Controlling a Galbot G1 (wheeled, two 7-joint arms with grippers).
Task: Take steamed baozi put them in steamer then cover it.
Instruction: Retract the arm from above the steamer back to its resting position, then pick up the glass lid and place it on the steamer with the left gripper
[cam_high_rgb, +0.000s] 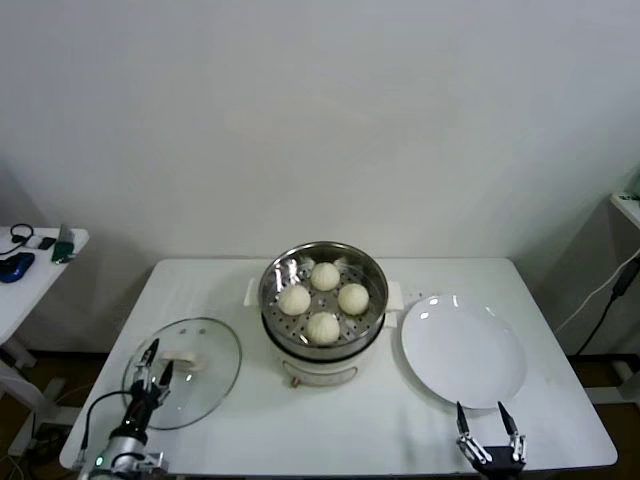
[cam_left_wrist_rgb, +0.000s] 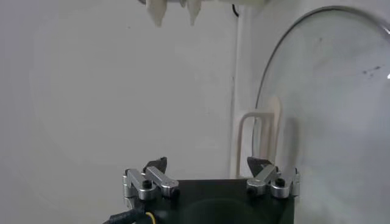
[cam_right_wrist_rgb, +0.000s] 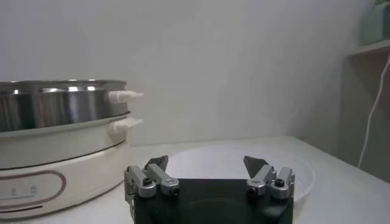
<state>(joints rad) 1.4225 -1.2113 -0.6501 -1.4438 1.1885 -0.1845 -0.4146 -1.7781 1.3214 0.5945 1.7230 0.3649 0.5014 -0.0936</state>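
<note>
Two matching end effectors, black and silver.
Left end effector (cam_high_rgb: 153, 362) and right end effector (cam_high_rgb: 490, 424): black bodies, silver finger links, dark screws and tips.

We see four cream-white baozi (cam_high_rgb: 323, 300) in the shiny steel steamer (cam_high_rgb: 277, 272) with its hole-dotted bottom on a white base (cam_right_wrist_rgb: 55, 164), a clear glass cover (cam_high_rgb: 205, 375) with cream handle (cam_high_rgb: 183, 362), and a plain white plate (cam_high_rgb: 463, 351).
</note>
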